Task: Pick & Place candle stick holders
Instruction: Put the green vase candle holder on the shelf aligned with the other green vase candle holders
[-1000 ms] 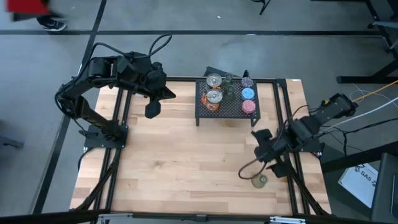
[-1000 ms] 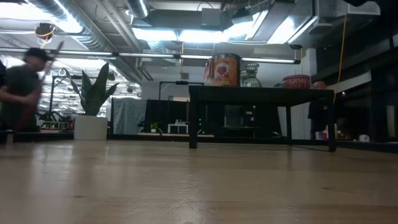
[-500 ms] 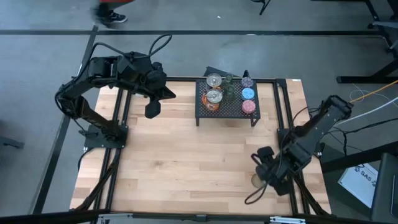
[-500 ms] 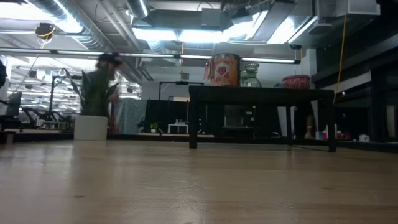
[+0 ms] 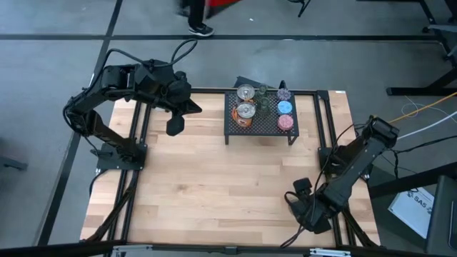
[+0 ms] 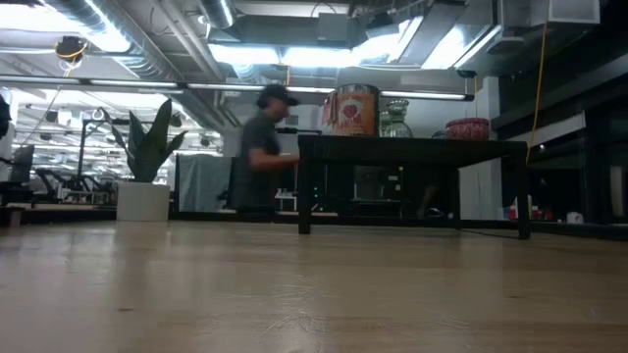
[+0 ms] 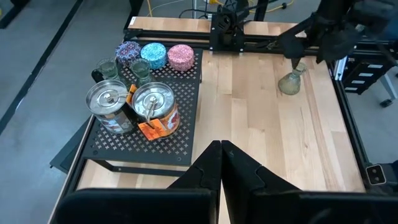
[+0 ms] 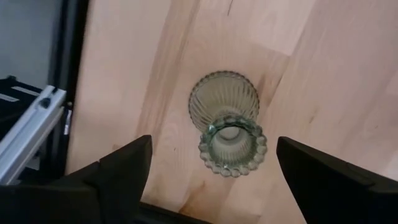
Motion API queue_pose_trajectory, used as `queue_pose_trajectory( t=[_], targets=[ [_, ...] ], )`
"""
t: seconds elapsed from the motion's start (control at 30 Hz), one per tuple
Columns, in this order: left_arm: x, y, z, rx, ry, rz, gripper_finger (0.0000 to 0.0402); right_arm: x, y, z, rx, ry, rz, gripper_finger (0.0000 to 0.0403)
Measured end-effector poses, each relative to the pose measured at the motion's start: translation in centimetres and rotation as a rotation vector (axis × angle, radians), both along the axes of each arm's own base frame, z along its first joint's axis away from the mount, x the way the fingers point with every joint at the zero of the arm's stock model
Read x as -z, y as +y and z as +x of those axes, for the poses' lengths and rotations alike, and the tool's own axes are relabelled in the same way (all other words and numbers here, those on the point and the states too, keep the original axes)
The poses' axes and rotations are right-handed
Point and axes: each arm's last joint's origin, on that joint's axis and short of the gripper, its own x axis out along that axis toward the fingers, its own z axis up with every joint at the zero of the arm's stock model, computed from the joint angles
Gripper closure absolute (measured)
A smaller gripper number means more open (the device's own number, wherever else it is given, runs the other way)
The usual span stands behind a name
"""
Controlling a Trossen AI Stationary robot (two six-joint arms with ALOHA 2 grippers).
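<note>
Right wrist view looks straight down on an olive-green glass holder (image 8: 225, 123) standing upright on the wooden table (image 8: 323, 74), its ribbed base and beaded rim both visible. The right gripper (image 8: 211, 171) hangs directly above it with its fingers (image 8: 118, 171) spread wide, one on either side and neither touching the glass. From the high view this gripper (image 5: 303, 203) sits at about 5 o'clock on the table, close to the near right corner, and it covers the holder there (the left wrist view still catches the green glass (image 7: 291, 81) under the far arm).

At 12 o'clock, against the far edge, stands the black mesh rack (image 5: 258, 123). On it are two silvery holders with orange accents (image 7: 134, 109), two small green glass ones (image 7: 124, 68), a purple-speckled one (image 7: 128, 51), a blue one (image 7: 153, 55) and a pink one (image 7: 181, 56).

At roughly 10 o'clock the left gripper (image 5: 175, 125) waits above the table's far left part, fingers pressed together with nothing between them. Beyond the table, in the low view, a person (image 6: 260, 152) and a white potted plant (image 6: 145, 162) show.
</note>
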Motion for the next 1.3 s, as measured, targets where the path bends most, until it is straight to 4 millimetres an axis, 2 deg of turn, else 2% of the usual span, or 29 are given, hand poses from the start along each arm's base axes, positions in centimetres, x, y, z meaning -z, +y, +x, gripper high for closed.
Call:
queue_pose_trajectory(
  t=[0.6,0.97,1.3],
  targets=[
    [0.0,0.0,0.0,0.0,0.0,0.0,0.0395,2.9,-0.5,-0.3,0.046,0.01,-0.079,0.0069],
    [0.0,0.0,0.0,0.0,0.0,0.0,0.04,3.0,-0.2,-0.3,0.06,0.042,-0.027,0.0119],
    [0.0,0.0,0.0,0.0,0.0,-0.001,0.0395,3.0,-0.1,-0.3,0.058,0.045,-0.007,0.0183]
  ],
)
